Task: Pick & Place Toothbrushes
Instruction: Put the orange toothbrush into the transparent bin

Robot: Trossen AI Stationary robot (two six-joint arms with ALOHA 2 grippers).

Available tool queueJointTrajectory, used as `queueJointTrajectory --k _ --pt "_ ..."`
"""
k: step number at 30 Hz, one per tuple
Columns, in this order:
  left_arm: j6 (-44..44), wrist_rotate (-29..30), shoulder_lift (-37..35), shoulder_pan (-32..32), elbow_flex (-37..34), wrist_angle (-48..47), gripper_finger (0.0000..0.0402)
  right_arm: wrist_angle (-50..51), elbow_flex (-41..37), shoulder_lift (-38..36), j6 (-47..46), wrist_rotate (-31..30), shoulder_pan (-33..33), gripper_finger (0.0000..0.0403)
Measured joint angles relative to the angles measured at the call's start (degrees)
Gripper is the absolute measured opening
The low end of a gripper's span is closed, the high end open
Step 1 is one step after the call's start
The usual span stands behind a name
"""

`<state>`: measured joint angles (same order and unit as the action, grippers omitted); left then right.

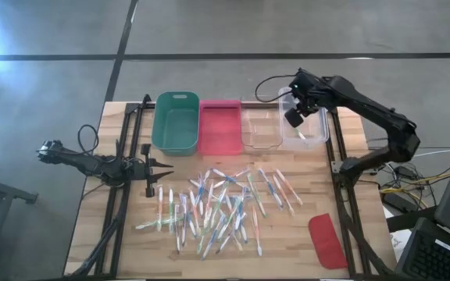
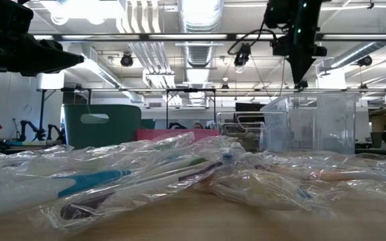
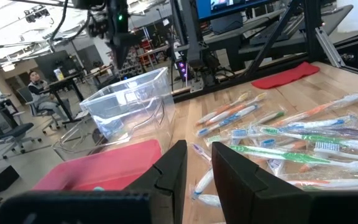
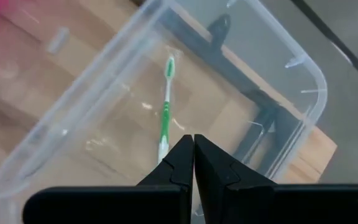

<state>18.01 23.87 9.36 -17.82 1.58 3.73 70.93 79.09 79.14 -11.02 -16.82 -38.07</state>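
High view: sorting barely begun, middle of the desk [image 1: 303, 226] covered with unsorted stock.
Four bins line the far edge; the clear bin [image 1: 303, 129] at the far right corner holds one green toothbrush [image 4: 165, 115]. Dozens of toothbrushes [image 1: 217, 207] lie scattered mid-desk, unplaced. Right tool [image 4: 194, 144] hovers above that bin, fingers pressed together and empty; left tool [image 3: 196, 163], narrowly spread, waits near the left edge.
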Motion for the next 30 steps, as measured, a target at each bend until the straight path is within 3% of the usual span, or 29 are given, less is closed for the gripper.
queueJointTrajectory --k 14,30 --pt "-0.01 0.01 0.00 0.00 -0.01 0.00 0.0081 -2.99 -0.04 -4.66 -9.05 0.84 15.10 0.0008" --pt "0.00 0.00 -0.01 0.00 -0.01 0.00 0.0081 -4.08 -0.11 2.04 -17.59 0.37 30.08 0.0008"
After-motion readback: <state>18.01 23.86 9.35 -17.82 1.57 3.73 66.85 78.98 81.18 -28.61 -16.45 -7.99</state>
